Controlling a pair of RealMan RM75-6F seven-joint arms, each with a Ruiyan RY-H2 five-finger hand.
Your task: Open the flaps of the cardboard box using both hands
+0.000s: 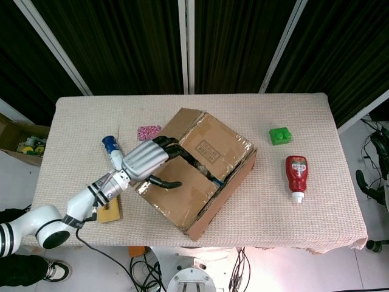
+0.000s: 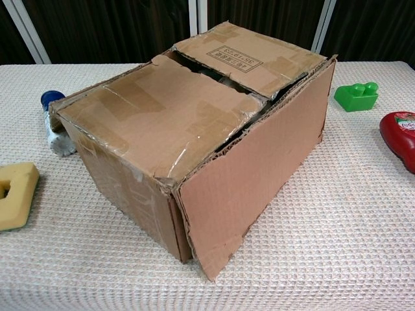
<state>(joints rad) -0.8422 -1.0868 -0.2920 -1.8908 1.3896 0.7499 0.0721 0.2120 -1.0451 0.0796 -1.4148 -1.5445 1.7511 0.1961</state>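
Covering the table [image 1: 292, 115] is a beige waffle-weave cloth, with dark curtains behind it. Left of the box [image 1: 200, 176] lie a bottle [image 1: 112, 149] and a sponge [image 2: 14, 194]. The left hand [image 1: 149, 159] hovers over the box's near flap, fingers spread, holding nothing. Right of the box sit a green block [image 1: 279, 135] and ketchup [image 1: 296, 175]. The right hand [image 1: 380, 173] shows only as dark fingers at the frame edge; its state is unclear.
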